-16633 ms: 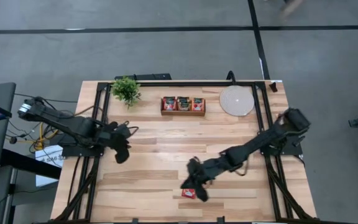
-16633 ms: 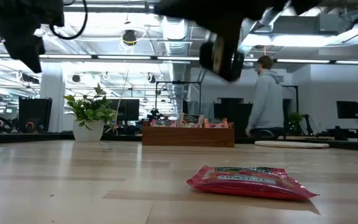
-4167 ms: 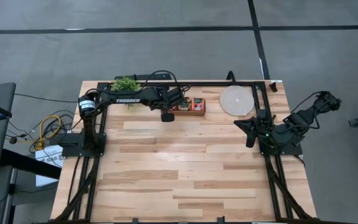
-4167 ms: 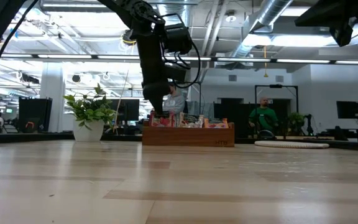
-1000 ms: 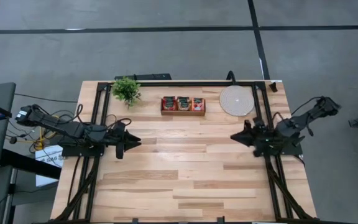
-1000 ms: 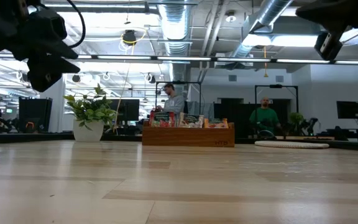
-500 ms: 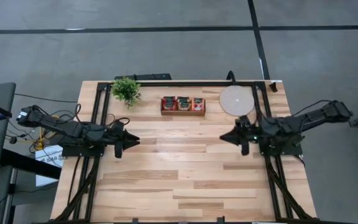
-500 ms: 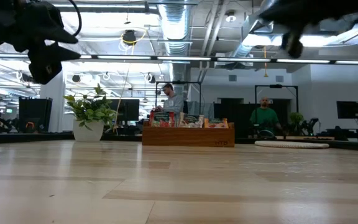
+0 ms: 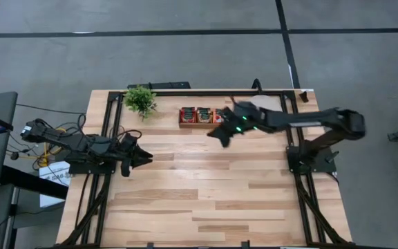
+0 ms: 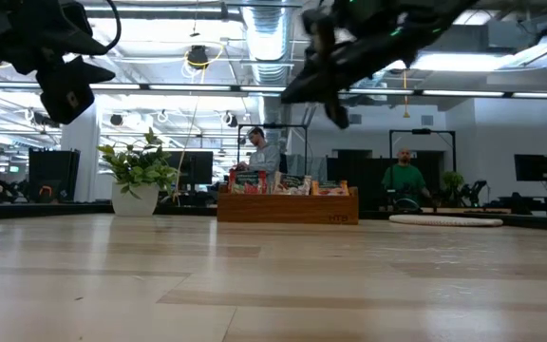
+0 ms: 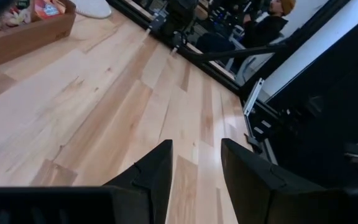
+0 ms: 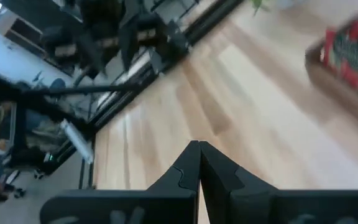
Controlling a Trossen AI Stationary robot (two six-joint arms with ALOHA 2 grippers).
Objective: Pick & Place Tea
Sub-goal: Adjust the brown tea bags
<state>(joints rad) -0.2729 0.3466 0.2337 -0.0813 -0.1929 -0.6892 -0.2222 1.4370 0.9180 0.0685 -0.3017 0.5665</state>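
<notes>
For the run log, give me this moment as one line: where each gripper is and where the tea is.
left gripper: open, empty, parked at table's left edge | right gripper: shut, empty, beside wooden tray | tea sachets: in tray

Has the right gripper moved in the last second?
Yes. The right gripper has swung from its base side inward across the table, now beside the wooden tray.

left arm (image 9: 74, 144): showing black links, looped dark cables
right arm (image 9: 302, 119): glowing green lights, black
</notes>
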